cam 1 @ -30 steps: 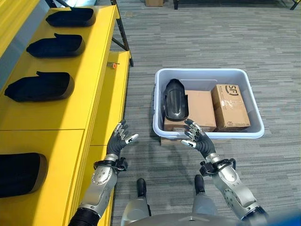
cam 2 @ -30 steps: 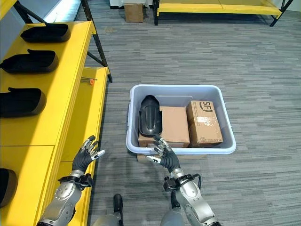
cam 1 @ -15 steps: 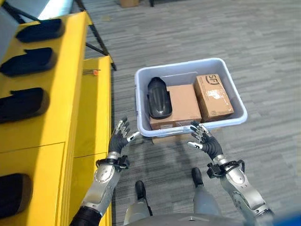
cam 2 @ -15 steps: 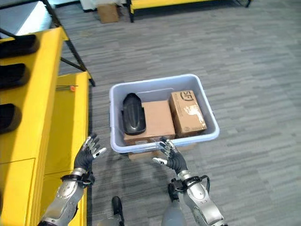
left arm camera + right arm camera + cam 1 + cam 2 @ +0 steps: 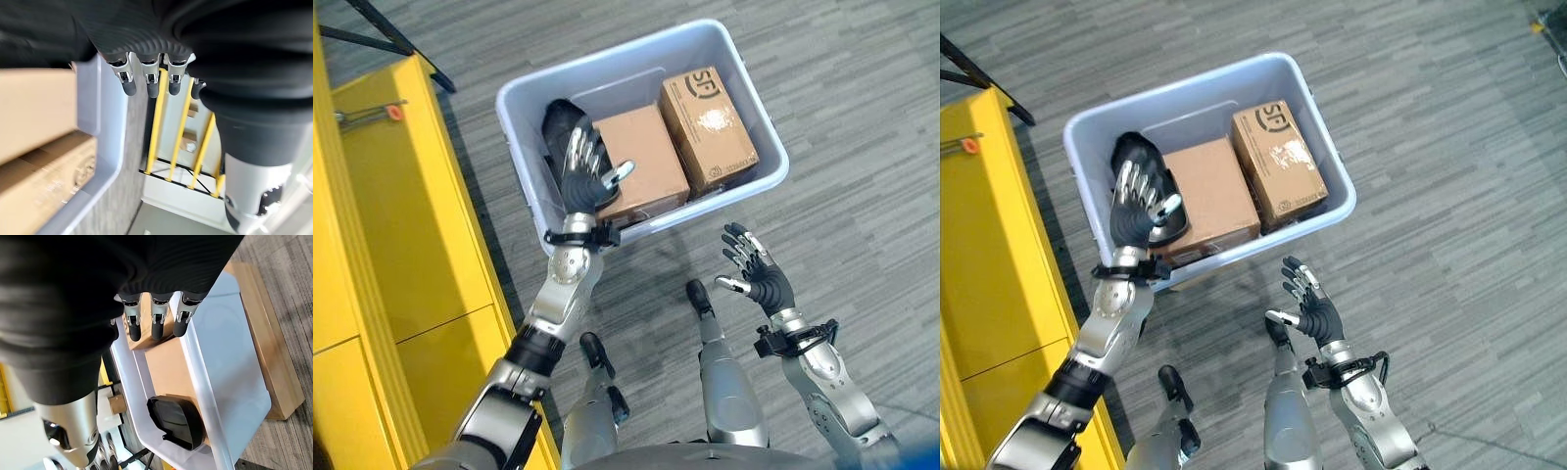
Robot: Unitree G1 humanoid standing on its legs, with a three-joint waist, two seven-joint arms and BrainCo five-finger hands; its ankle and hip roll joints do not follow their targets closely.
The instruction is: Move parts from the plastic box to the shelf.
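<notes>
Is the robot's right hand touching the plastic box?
Apart. In the right eye view the right hand hovers open over bare floor, with a clear strip of carpet between it and the plastic box.

Warehouse or workshop floor, grey carpet tiles [image 5: 862, 147], yellow steel shelf [image 5: 401, 235], plastic box [image 5: 764, 171] of cardboard cartons [image 5: 710, 127]

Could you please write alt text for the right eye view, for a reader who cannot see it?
The robot's left hand, fingers straight, reaches over a black part in the grey plastic box, which also holds two cardboard boxes. Its right hand hangs open above the grey floor, and a yellow shelf runs along the left.
</notes>
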